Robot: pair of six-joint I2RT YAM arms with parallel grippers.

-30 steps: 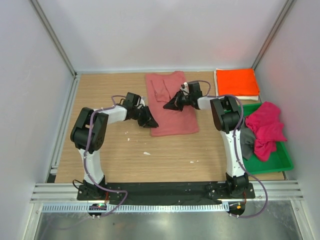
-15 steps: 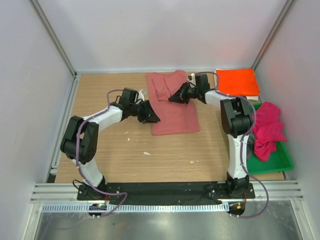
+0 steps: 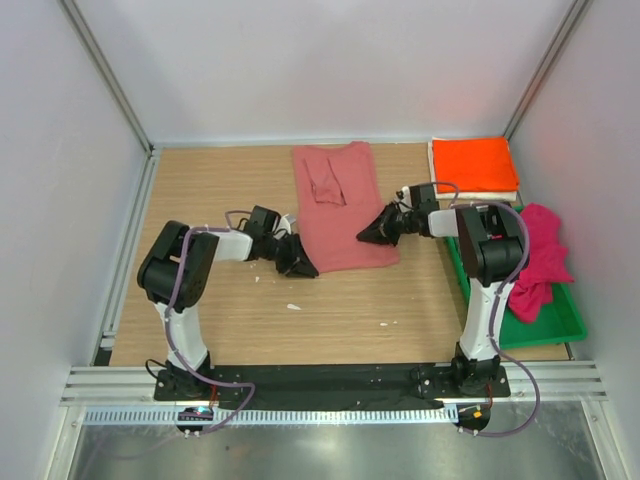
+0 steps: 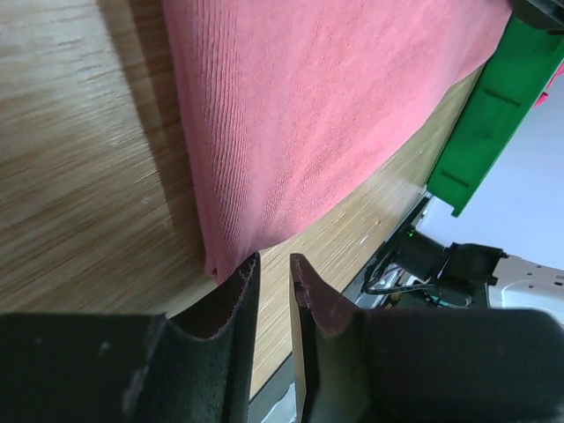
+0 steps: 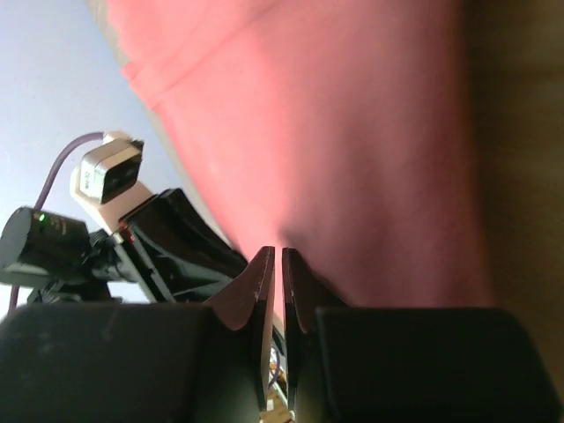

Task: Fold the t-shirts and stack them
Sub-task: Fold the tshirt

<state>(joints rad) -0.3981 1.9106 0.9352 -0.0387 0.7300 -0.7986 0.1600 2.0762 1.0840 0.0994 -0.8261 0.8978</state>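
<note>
The left arm lies folded low over the wooden table (image 3: 215, 185). The left gripper (image 3: 300, 266) sits at the near left corner of the dusty salmon-red cloth t-shirt (image 3: 340, 215), its fingers a narrow gap apart with bare wood showing between them. The shirt lies flat mid-table, with open wood to its left and in front. At its right edge is the right gripper (image 3: 367, 236), its fingers all but pressed together – whether cloth is caught, I cannot tell. Farther right, a folded bright orange t-shirt (image 3: 474, 163) rests in the back corner, and a crumpled magenta t-shirt (image 3: 540, 255) fills the green plastic tray (image 3: 556, 320). White walls (image 3: 330, 70) enclose everything.
</note>
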